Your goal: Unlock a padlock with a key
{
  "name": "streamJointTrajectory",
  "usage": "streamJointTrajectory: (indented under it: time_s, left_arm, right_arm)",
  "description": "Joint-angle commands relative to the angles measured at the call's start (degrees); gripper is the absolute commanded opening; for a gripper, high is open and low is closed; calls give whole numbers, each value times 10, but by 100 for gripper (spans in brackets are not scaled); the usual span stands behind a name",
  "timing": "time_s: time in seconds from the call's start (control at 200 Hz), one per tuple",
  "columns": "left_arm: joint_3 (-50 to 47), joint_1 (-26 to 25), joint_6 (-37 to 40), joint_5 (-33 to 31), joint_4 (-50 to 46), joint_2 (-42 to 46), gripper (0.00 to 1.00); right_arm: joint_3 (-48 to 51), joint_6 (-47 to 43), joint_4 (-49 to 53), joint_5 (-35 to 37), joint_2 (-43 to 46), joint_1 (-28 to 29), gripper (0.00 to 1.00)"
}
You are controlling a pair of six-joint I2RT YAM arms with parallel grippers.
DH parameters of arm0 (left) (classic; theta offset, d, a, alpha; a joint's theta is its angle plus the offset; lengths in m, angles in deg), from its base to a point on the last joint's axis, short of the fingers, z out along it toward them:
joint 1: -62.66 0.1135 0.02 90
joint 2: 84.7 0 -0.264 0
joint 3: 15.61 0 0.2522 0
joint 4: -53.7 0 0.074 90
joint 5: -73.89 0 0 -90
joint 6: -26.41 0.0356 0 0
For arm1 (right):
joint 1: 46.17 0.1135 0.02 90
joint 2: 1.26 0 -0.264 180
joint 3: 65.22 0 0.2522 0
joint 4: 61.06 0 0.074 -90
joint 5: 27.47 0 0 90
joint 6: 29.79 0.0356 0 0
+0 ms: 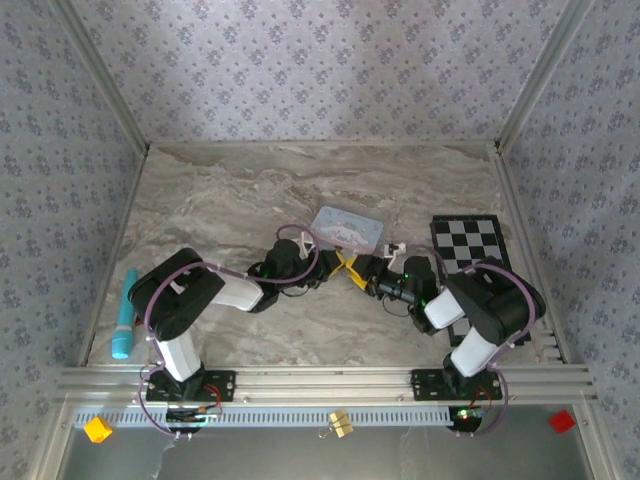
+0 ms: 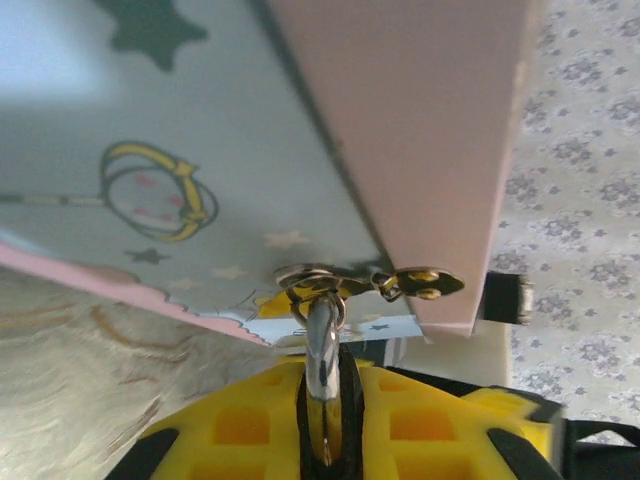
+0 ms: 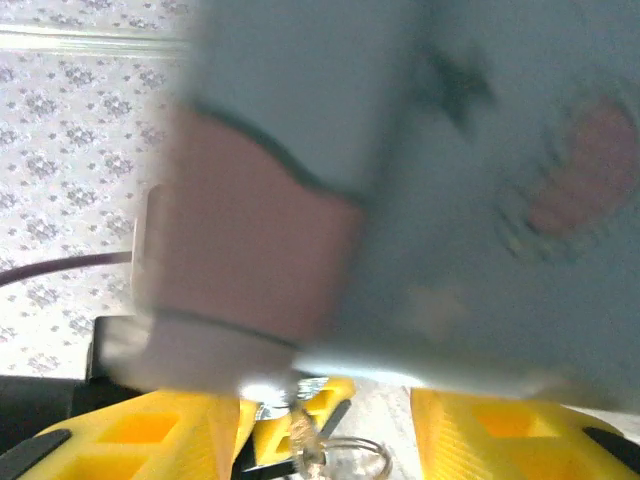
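My left gripper (image 1: 345,262) is shut on a shiny silver padlock (image 2: 322,330), held edge-on between its yellow fingers (image 2: 230,420). It hangs from the metal latch of the pale blue and pink cartoon tin (image 2: 200,120). My right gripper (image 1: 370,282) meets the left one just in front of the tin (image 1: 347,228). In the right wrist view its fingers (image 3: 150,440) stand apart, with the left gripper's yellow tip and a ring (image 3: 350,462) between them. The tin (image 3: 480,180) looms blurred above.
A black-and-white chequered board (image 1: 468,245) lies at the right beside the right arm. A teal stick (image 1: 124,315) lies at the left edge. On the front rail sit a small brass-coloured lock (image 1: 340,423), a yellow block (image 1: 97,429) and a red block (image 1: 561,421).
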Motion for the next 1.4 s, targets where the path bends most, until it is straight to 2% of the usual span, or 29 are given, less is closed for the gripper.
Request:
streamJointTrajectory:
  time_s: [0.0, 0.075, 0.16, 0.21, 0.265, 0.415, 0.505, 0.605, 0.705, 0.775, 0.85, 0.919, 1.119, 1.214, 1.394]
  left_arm:
    - [14, -1, -7, 15, -11, -7, 0]
    - [14, 2, -9, 12, -29, -7, 0]
    - [11, 6, -12, 4, -58, -4, 0]
    - [9, 9, -15, -1, -71, -2, 0]
    - [8, 13, -19, -6, -88, -1, 0]
    - [7, 19, -35, -10, -132, -1, 0]
    - [4, 20, -41, -9, -138, 0, 0]
    - [4, 20, -45, -5, -155, 5, 0]
    - [10, 20, -55, 5, -205, 18, 0]
    - [9, 17, -58, 3, -239, 36, 0]
    - [12, 12, -54, -5, -288, 57, 0]
    - [15, 10, -49, -10, -331, 76, 0]
    - [4, -2, -49, -39, -366, 119, 0]
    - [-1, -4, -49, -38, -367, 125, 0]
    - [-8, -5, -50, -35, -355, 129, 0]
  right_arm:
    - [3, -109, 149, 8, 93, -7, 50]
    - [-27, -209, 346, 33, 188, 0, 51]
    - [-74, -350, 567, 142, 297, 39, 50]
    - [-93, -427, 644, 223, 348, 74, 50]
    - [-99, -494, 674, 276, 383, 101, 49]
    - [-39, -632, 580, 353, 452, 186, 51]
    - [-24, -705, 550, 394, 460, 231, 52]
    - [-18, -786, 528, 448, 436, 281, 51]
    - [7, -876, 440, 468, 408, 343, 51]
    - [3, -913, 409, 471, 376, 362, 51]
    - [-7, -949, 377, 506, 322, 381, 50]
    - [-13, -968, 337, 527, 274, 388, 50]
    - [-45, -978, 278, 541, 174, 396, 50]
    - [-40, -969, 214, 549, 152, 389, 50]
    - [-52, -966, 223, 529, 130, 389, 48]
